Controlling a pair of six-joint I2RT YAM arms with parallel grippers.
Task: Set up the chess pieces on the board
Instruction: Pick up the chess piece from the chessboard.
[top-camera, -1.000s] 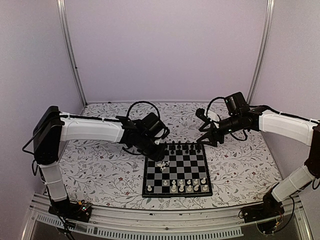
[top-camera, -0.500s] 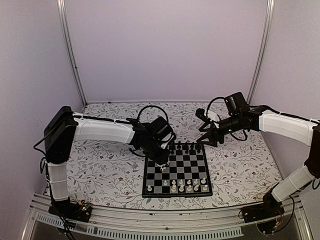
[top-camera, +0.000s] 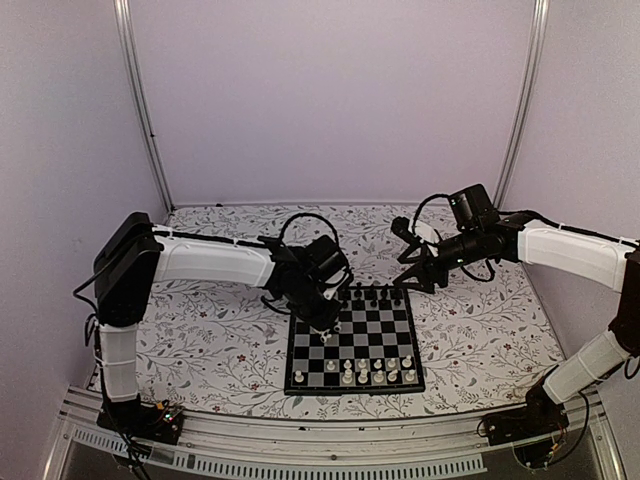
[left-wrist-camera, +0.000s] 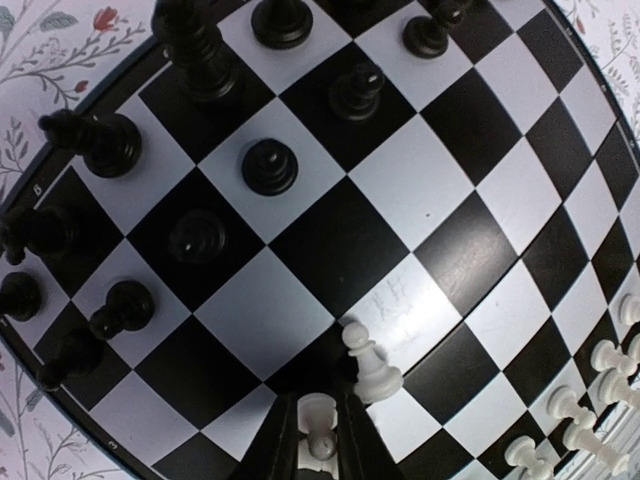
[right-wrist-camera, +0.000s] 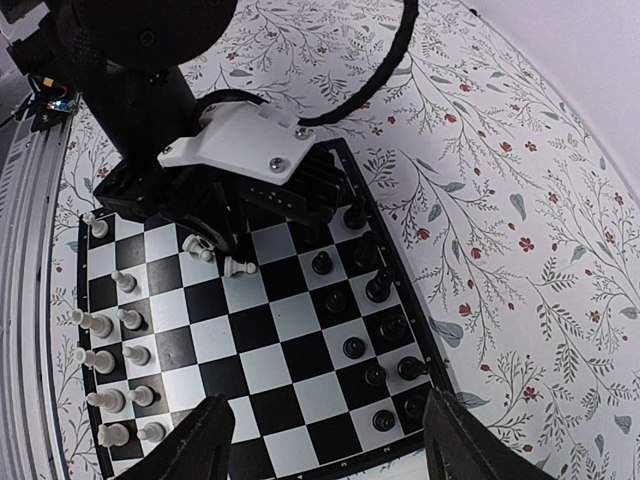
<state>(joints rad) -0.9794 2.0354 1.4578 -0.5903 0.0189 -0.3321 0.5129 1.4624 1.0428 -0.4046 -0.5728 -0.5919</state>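
The board (top-camera: 352, 338) lies flat on the flower-patterned counter (top-camera: 200, 340), near its front edge and about in the middle between the two arms. The black chess pieces (top-camera: 372, 295) stand along the far side of the board, in about two rows as the left wrist view shows, and some of them are not in a straight line. The white chess pieces (top-camera: 365, 370) stand at the near side, most of them gathered towards the right. The left hand (top-camera: 321, 322) is low over the left part of the board, close to the black rows. Its jaws are narrow, and a white piece (left-wrist-camera: 318, 432) sits between the two dark fingers (left-wrist-camera: 285, 450), which seem to touch it on both sides. I cannot tell what kind of piece it is, because only its top shows. Just beside these fingers one white pawn (left-wrist-camera: 372, 366) lies on its side, apart from the other white pieces and not touched by the hand. The right hand (top-camera: 413, 280) hangs in the air over the far right corner of the board. Its jaws are wide: in the right wrist view the two fingers (right-wrist-camera: 205, 445) stand far apart at the bottom edge, with nothing between them, and the whole board shows below them.
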